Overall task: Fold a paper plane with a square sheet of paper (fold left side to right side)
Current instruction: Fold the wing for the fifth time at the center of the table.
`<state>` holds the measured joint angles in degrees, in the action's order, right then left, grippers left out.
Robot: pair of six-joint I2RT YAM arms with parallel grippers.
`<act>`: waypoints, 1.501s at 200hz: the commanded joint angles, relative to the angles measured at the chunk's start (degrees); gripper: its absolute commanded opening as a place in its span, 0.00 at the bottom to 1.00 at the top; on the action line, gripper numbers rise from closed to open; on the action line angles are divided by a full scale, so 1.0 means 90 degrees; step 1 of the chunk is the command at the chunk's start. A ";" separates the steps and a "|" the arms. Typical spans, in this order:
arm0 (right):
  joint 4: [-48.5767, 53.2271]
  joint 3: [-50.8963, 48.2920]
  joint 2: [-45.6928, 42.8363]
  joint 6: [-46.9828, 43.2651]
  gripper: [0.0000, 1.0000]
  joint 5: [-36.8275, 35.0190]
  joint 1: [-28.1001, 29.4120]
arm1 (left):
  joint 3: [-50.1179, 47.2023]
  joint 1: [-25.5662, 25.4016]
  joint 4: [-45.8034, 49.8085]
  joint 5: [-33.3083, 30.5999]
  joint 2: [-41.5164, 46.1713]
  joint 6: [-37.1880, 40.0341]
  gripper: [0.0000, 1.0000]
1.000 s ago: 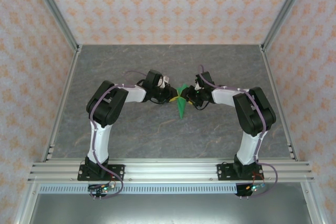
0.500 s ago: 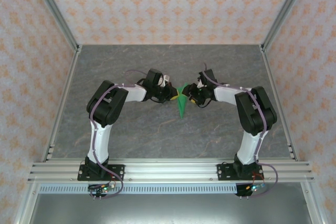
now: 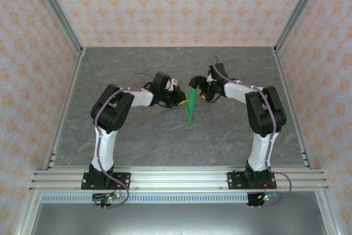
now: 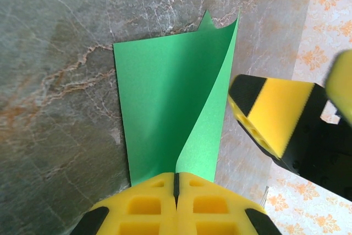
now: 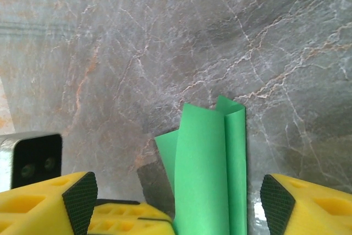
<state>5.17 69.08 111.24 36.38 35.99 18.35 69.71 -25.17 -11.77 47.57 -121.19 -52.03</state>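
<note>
The green paper (image 3: 191, 108) is folded into a narrow pointed shape, its tip toward the near edge, and stands partly off the table between the two arms. My left gripper (image 3: 182, 100) is shut on its left edge; in the left wrist view the paper (image 4: 170, 108) rises from the closed yellow fingertips (image 4: 177, 177) with one flap curling up. My right gripper (image 3: 199, 89) is open just right of the sheet. In the right wrist view the paper (image 5: 212, 169) stands between its spread pads (image 5: 80, 199) without touching them.
The grey marble tabletop (image 3: 165, 147) is walled by patterned panels and aluminium posts (image 3: 58, 12). A right finger (image 4: 275, 116) hangs close beside the paper in the left wrist view. The left gripper's yellow fingers (image 5: 124, 218) show low in the right wrist view.
My right gripper has opened wide, let go of the paper's right side and drawn back toward the far side. The left gripper stays shut on the paper.
</note>
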 commanded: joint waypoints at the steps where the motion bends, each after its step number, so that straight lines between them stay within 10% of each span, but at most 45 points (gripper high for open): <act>1: 0.0125 0.0267 0.0191 0.0002 0.82 -0.0007 0.0030 | 0.0141 -0.0036 0.0079 -0.0081 -0.0034 0.0146 0.00; 300: 0.1091 0.0819 0.0823 -0.0523 0.82 -0.0232 0.0294 | 0.0526 -0.0016 0.0679 -0.0252 -0.0148 0.0549 0.00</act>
<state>10.33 76.09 116.57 32.71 35.77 20.36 72.97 -25.17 -8.12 47.18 -121.23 -48.99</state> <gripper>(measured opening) 0.816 0.057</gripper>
